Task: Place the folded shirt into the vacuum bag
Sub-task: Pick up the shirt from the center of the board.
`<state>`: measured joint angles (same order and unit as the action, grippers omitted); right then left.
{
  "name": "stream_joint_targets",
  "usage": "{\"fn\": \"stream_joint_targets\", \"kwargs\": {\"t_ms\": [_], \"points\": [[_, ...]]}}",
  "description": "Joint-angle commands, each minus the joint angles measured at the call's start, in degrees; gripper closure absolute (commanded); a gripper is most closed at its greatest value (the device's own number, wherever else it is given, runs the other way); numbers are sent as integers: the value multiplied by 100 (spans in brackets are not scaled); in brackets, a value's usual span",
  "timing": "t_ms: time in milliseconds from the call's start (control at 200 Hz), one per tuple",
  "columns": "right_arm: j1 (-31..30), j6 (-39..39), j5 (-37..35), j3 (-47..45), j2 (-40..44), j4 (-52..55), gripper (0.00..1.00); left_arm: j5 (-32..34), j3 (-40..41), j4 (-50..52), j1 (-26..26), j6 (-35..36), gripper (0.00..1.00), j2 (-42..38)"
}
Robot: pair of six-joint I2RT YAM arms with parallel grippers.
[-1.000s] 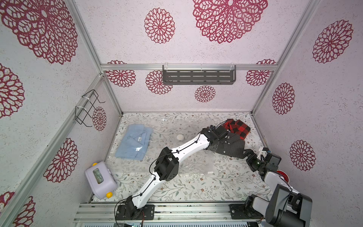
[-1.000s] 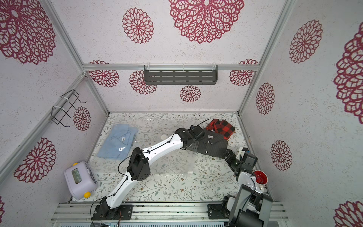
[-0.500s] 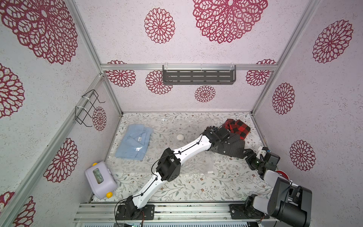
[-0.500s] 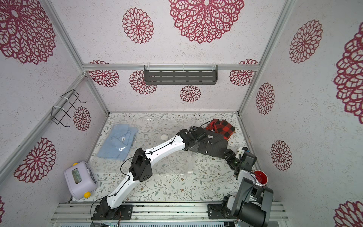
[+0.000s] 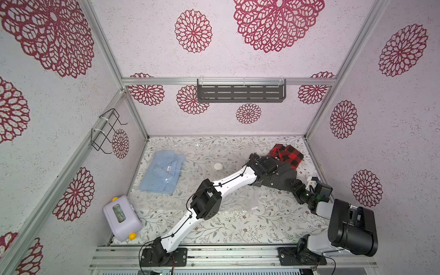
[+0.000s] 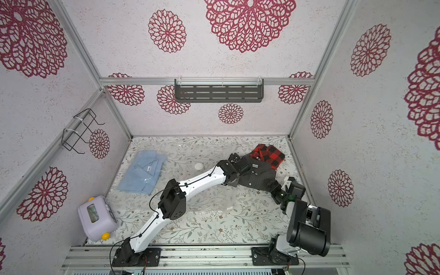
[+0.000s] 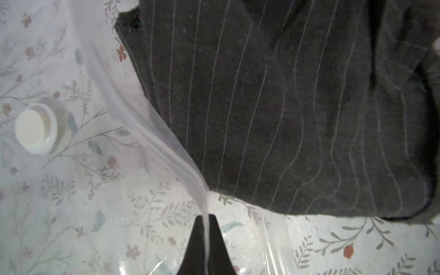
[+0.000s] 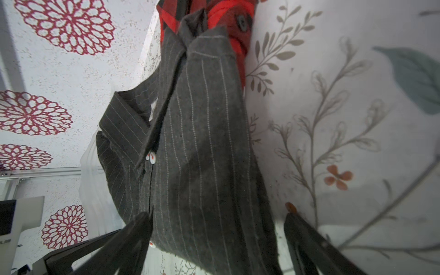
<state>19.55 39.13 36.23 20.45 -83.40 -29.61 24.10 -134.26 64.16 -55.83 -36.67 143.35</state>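
Folded dark-grey pinstriped shirt (image 5: 281, 177), soft and probably limp, near the tabletop's far right corner, beside the clear crinkly plastic vacuum bag (image 7: 166, 147). Left jaws clamp the slippery bag rim; right jaws, apart, straddle the shirt's folded edge.

So the vacuum bag (image 5: 202, 152) sprawls across the middle of the floor, its valve (image 5: 217, 166) about centre frame. One folded shirt (image 5: 164, 172) sits at its left end, and the pinstripe shirt (image 5: 278, 176) at its right edge. A plaid shirt (image 5: 289, 154) sits just behind that, further upper right. Little box (image 5: 121, 217) is lower left.
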Motion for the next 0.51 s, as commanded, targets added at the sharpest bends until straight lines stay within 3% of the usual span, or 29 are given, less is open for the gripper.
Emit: {"fn": "stream_joint_targets", "kwargs": {"t_ms": [0,270,500], "points": [[-146,218,42,87,-247,-202,12,51,79,-78,-2,-45,100,-542],[-302,386,-5,5,-95,-286,40,-15,213,-187,-22,-93,100,-673],[-519,271,-113,92,661,220,88,-89,229,-236,-23,-102,100,-643]]}}
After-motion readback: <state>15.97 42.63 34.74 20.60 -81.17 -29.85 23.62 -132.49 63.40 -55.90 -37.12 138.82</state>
